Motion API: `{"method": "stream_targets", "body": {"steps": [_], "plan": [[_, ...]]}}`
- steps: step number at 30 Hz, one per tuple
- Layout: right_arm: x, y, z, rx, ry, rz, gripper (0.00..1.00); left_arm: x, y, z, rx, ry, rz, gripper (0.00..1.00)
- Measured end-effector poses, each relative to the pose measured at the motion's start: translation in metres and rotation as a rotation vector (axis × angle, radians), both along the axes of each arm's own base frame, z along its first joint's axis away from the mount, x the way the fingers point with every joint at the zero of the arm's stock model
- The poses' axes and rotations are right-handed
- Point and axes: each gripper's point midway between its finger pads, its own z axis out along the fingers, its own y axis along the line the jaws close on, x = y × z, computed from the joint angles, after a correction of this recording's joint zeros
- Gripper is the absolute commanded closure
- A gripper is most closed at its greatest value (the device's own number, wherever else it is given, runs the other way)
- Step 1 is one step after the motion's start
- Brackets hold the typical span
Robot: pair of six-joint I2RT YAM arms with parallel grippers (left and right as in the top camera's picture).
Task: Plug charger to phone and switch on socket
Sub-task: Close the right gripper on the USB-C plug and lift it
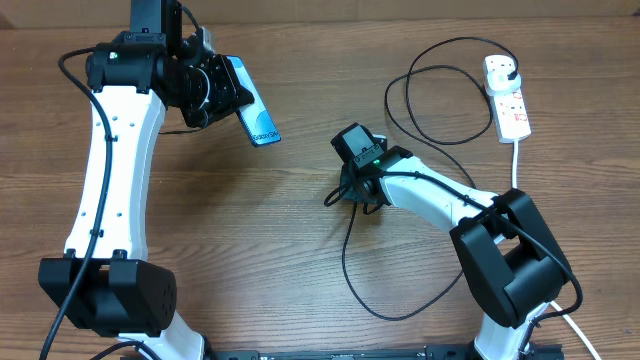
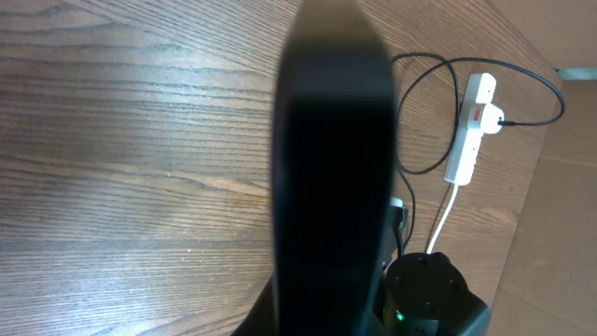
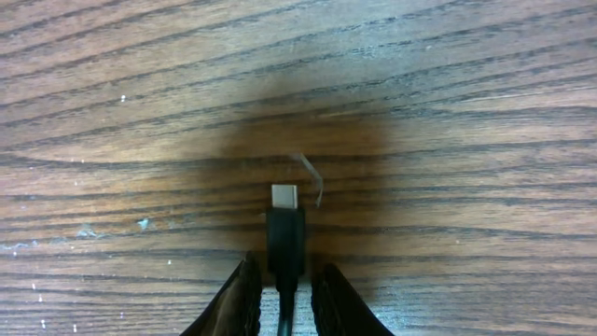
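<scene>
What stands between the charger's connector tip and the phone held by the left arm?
Nothing visible. Only table separates the connector tip, flanked by the right fingers, from the phone in the left gripper.

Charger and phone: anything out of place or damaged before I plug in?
Nothing damaged or spilled. The phone is held tilted off the table in the left hand. One oddity: a thin pale curl lies beside the charger's connector tip in front of the right hand; what it is is unclear.
</scene>
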Motion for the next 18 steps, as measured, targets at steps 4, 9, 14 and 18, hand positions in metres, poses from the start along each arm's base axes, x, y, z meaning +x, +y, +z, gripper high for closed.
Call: {"method": "stream_targets", "body": {"steps": [4,9,14,18], "plan": [[-0.0008,0.0012,-0.0001,0.007,0.004,0.003,0.85,0.0,0.0,0.0,0.0,0.0,0.0,0.96],[-0.001,0.0018,-0.0002,0.008,0.006,0.008,0.89,0.0,0.0,0.0,0.0,0.0,0.0,0.96],[-0.0008,0.0028,0.0,0.011,0.005,0.014,0.92,0.0,0.0,0.0,0.0,0.0,0.0,0.96],[0.0001,0.0033,0.0002,0.014,0.001,0.015,0.96,0.0,0.0,0.0,0.0,0.0,0.0,0.96]]}}
